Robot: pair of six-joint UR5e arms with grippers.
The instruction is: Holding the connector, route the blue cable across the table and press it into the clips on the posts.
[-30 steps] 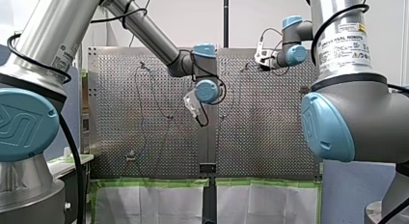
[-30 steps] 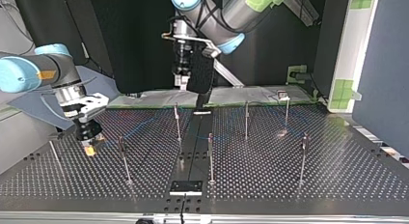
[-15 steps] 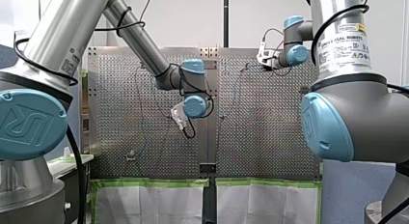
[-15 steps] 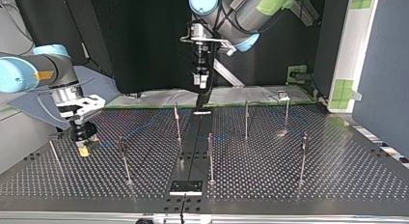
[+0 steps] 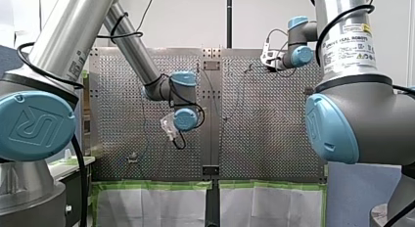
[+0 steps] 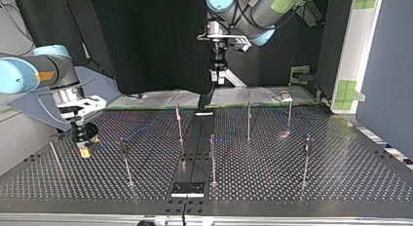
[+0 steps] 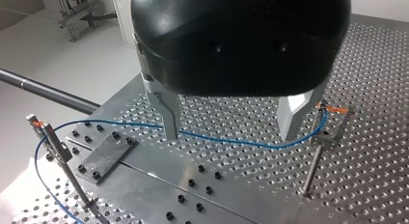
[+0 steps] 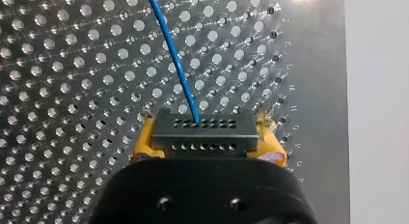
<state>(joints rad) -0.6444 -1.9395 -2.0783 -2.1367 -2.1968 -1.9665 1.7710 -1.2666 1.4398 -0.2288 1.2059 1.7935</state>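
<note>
Far right in the front view, our right gripper (image 8: pixel 206 143) clamps the connector (image 8: pixel 202 133); we judge the blue cable (image 7: pixel 111 120) part-routed; left gripper (image 7: pixel 230 134) wide, empty.

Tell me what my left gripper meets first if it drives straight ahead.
Probably the blue cable, which crosses just beyond the gap between the left gripper's open fingers; then the perforated table. Depth is unclear.
</note>
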